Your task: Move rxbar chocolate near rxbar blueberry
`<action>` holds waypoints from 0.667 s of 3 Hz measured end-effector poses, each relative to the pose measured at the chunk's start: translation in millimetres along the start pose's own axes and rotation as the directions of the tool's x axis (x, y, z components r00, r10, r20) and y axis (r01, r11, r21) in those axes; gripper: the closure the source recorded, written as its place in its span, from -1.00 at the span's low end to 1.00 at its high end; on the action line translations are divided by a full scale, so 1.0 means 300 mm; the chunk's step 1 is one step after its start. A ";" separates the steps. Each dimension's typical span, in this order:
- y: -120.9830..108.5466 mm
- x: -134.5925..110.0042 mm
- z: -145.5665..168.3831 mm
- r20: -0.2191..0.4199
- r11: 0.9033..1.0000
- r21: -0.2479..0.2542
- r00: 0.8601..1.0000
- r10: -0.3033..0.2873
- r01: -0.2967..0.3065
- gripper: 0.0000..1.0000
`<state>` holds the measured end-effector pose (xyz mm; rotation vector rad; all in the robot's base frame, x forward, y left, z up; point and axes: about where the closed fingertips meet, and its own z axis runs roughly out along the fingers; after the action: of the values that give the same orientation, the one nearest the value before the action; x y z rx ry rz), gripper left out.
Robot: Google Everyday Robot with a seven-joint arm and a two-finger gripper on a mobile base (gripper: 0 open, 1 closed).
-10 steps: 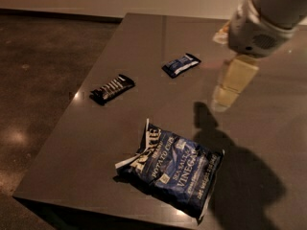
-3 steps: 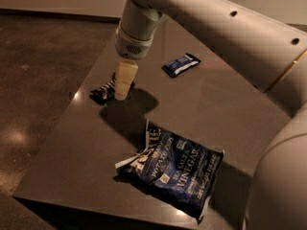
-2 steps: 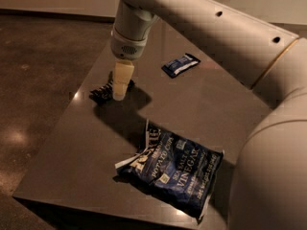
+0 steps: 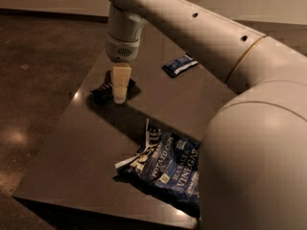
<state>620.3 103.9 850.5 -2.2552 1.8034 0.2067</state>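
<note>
The rxbar chocolate (image 4: 101,92), a small black wrapper, lies on the dark table (image 4: 76,147) at its left side, partly hidden by my gripper. My gripper (image 4: 120,96) hangs straight down over the middle of this bar, its cream fingers at or just above it. The rxbar blueberry (image 4: 178,64), a small dark blue wrapper with a white label, lies flat further back and to the right, well apart from the black bar.
A large crinkled blue potato chip bag (image 4: 165,166) lies near the table's front edge. My arm (image 4: 230,80) fills the right of the view. The table's left edge runs close to the black bar, with dark floor (image 4: 33,80) beyond.
My gripper has swung from the right side of the table to the left and has come down over the black bar. The bars and the chip bag have not moved.
</note>
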 end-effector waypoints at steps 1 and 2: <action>0.010 -0.002 0.039 -0.022 0.998 -0.047 0.999 -0.035 0.034 -1.00; 0.017 0.018 0.065 -0.040 0.996 -0.073 0.998 -0.048 0.045 -0.48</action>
<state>617.5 103.1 829.9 -2.3645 1.7894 0.2215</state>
